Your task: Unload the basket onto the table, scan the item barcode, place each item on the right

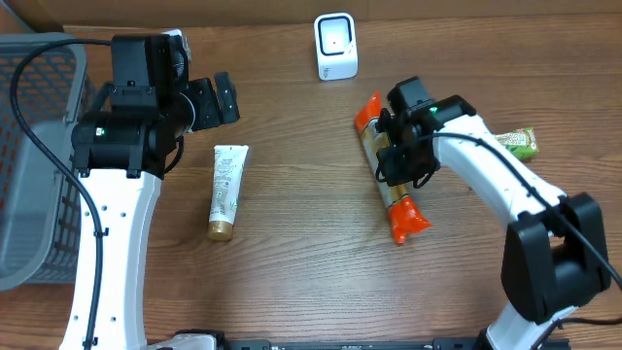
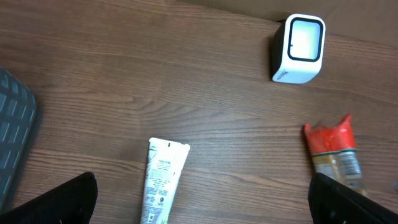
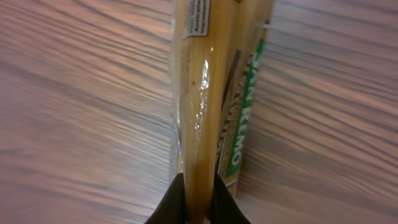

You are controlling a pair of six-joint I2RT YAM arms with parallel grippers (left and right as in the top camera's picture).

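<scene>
**Right hand (image 1: 397,156) pinched on the packet, scan not yet made**

The right hand's two fingers are closed almost together on the long, clear snack packet (image 1: 399,201) with orange ends. The packet is held above the wooden surface (image 1: 292,262) at centre right of the overhead frame. The left hand (image 1: 220,100), at upper left, is spread wide and holds nothing.

The step in hand looks like the pick-up: the grip is made, and the packet is already raised. The next move calls for carrying it to the white scanner (image 1: 336,46) at the top centre, and turning it so that its barcode faces the scanner's window.

The right wrist view shows the pinch up close, with both fingertips meeting on the packet's narrow edge. It also shows green lettering and a small white label at the top, too blurred to tell whether it is a barcode. The overhead view shows the grey basket (image 1: 29,156) at the left edge and a green packet (image 1: 515,144) at far right. The left wrist view shows the scanner's window head-on, with the cream tube (image 2: 163,180) below it.
</scene>
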